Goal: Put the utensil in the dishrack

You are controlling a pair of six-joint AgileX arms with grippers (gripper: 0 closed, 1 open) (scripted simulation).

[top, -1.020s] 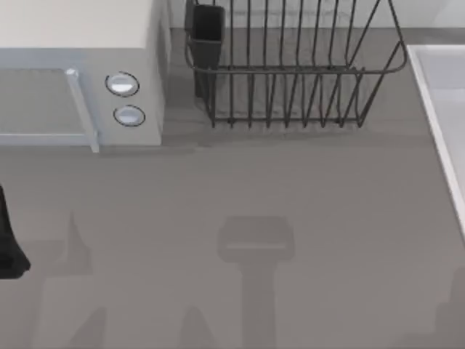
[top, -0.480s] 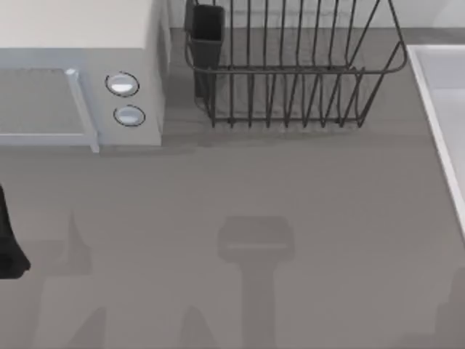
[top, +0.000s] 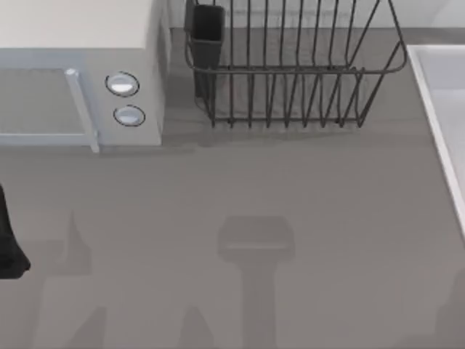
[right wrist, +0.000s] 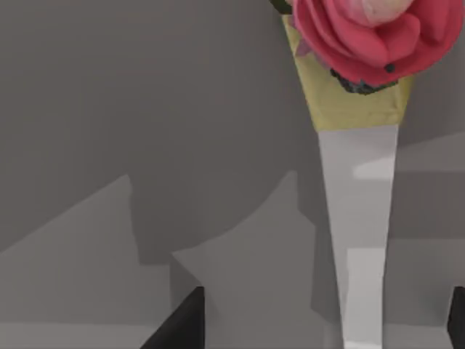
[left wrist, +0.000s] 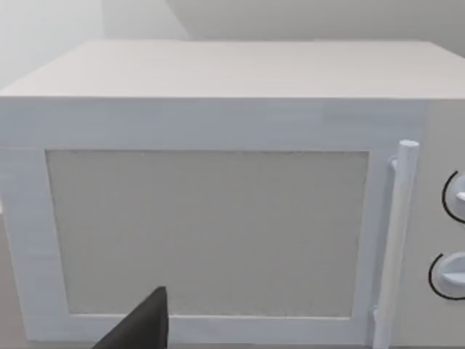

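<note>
Grey worktop [top: 290, 189] carries our dishrack [top: 290, 73] at its back edge, cutlery cup [top: 208, 33] at the rack's left corner, microwave [top: 80, 73] just left. Our right gripper [right wrist: 327, 320], fingers spread, straddles a utensil [right wrist: 360, 240] with a pale handle and a pink rose at its far end. Our left arm [top: 9, 240] sits at the left edge; we cannot tell its grip.

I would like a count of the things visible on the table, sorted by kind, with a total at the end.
Dishrack: 1
Cutlery cup at the rack's corner: 1
Microwave: 1
Utensil with a pale handle and pink flower-like end: 1
Total: 4
</note>
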